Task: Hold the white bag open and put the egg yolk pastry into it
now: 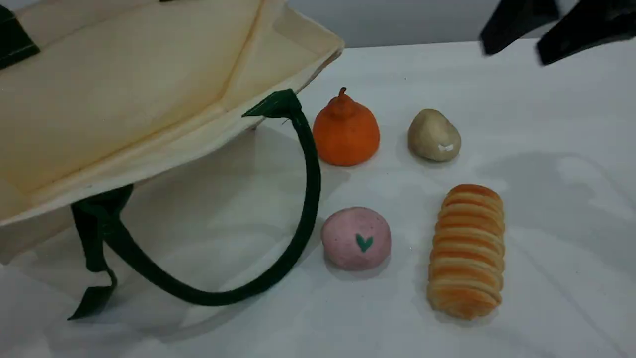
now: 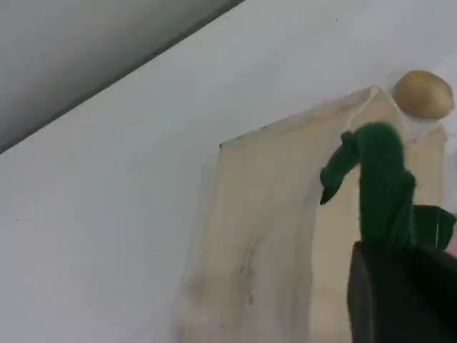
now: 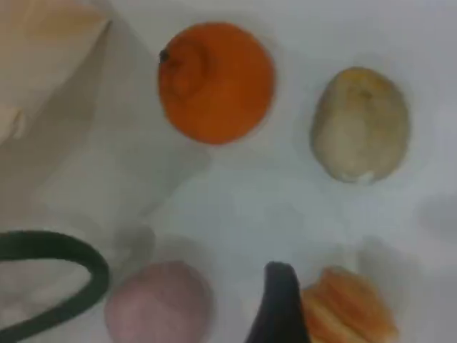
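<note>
**Q:** What are the fingers doing?
**A:** The left fingers [image 2: 396, 296] are together, clamped on the green handle [image 2: 382, 186] of the white bag [image 1: 124, 89], whose rim is raised. The right fingers [image 3: 278, 304] are apart and hold nothing.

**Q:** Where is the pastry?
**A:** The pastry [image 1: 434, 135] lies below the right fingers, on their bag side, untouched. It is probably light, ridged and slightly soft, so grip gently across its broad middle.

**Q:** And the setting?
**A:** A plain white surface [image 1: 546, 199] with a grey wall [image 1: 397, 20] behind. An orange piece [image 1: 346, 132] sits beside the pastry.
</note>
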Controlling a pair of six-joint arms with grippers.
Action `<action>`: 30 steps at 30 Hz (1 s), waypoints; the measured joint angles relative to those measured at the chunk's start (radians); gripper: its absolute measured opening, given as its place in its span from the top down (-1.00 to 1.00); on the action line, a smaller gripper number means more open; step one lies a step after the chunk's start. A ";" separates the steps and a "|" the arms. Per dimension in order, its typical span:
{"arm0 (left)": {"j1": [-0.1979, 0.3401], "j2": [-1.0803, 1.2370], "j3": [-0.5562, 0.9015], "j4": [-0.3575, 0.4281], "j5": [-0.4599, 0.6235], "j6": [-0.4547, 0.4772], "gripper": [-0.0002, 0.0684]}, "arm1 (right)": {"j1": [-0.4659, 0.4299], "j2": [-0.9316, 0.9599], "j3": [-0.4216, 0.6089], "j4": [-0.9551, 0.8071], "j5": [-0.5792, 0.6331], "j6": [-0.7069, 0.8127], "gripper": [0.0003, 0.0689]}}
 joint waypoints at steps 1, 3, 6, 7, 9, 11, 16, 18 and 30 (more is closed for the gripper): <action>0.000 0.000 0.000 0.000 0.000 -0.003 0.73 | 0.024 0.015 0.000 0.000 -0.024 -0.002 -0.49; 0.000 0.000 0.000 0.001 0.000 -0.003 0.76 | 0.064 0.053 0.000 -0.002 -0.065 -0.004 -0.49; 0.000 0.000 0.000 0.001 0.000 -0.003 0.77 | 0.103 0.109 0.000 -0.006 -0.126 -0.012 -0.49; 0.000 0.000 0.000 0.001 0.000 -0.003 0.77 | 0.109 0.128 0.000 -0.006 -0.142 -0.015 -0.49; 0.000 0.000 0.000 0.001 0.000 -0.003 0.77 | 0.110 0.160 0.000 -0.006 -0.159 -0.021 -0.49; 0.000 0.000 0.000 0.001 0.000 -0.003 0.77 | 0.110 0.189 -0.007 -0.006 -0.165 -0.023 -0.49; 0.000 0.000 0.000 0.002 0.000 -0.003 0.77 | 0.124 0.232 -0.058 -0.007 -0.157 -0.025 -0.49; 0.000 0.000 0.000 0.004 0.000 -0.003 0.77 | 0.138 0.244 -0.086 -0.016 -0.158 -0.025 -0.49; 0.000 0.000 0.000 0.004 0.000 -0.003 0.77 | 0.138 0.350 -0.220 -0.092 -0.216 -0.032 -0.49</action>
